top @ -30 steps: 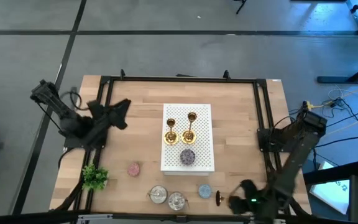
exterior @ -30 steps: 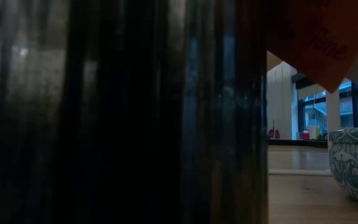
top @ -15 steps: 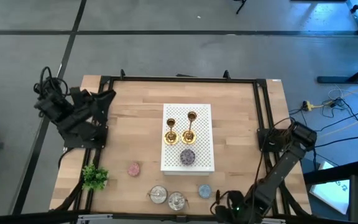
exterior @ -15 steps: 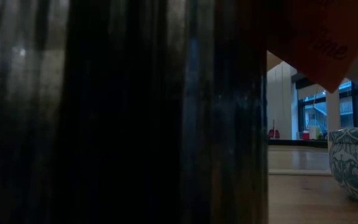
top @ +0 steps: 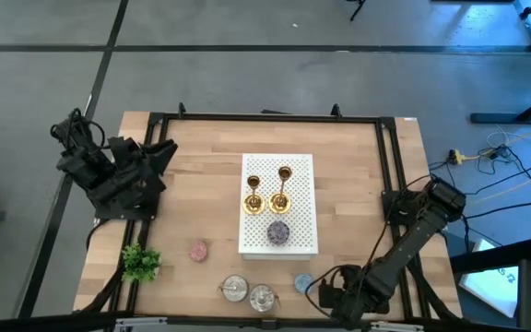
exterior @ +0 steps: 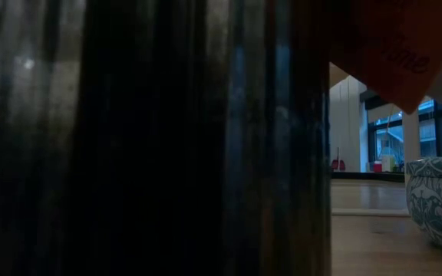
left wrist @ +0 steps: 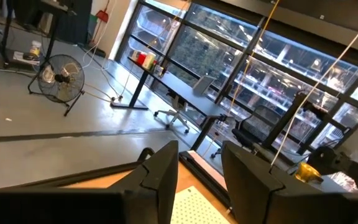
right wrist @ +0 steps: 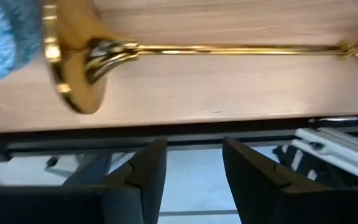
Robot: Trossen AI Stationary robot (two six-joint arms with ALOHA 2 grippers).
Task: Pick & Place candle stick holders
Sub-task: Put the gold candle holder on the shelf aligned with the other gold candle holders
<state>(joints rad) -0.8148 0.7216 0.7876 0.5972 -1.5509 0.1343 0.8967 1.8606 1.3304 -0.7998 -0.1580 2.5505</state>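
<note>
Two gold candle stick holders (top: 253, 194) (top: 282, 189) stand upright on their bases on the white perforated board (top: 300, 198). A third candle stick holder (right wrist: 166, 48) lies on its side on the wood near the table's front edge, its flared base (right wrist: 73, 59) beside the blue disc (right wrist: 2, 37). My right gripper (right wrist: 194, 146) (top: 324, 293) hangs open just above it, pointing steeply down, and covers it in the high view. My left gripper (top: 169, 150) (left wrist: 201, 149) is raised at the table's left side, pointing level, open with nothing between its fingers.
A purple disc (top: 277, 231) lies on the board's near end. Along the front of the table sit a pink disc (top: 198, 250), a green plant (top: 141, 263) and two round glass pots (top: 235, 290) (top: 263, 297). A dark shape fills most of the low view, with a patterned bowl (exterior: 440, 203) at its right.
My right gripper has gone along the near edge toward the table's left and sunk, tipping more steeply down, until it covers the lying candle stick holder. My left arm has drawn back toward the table's left edge and its gripper has rolled.
</note>
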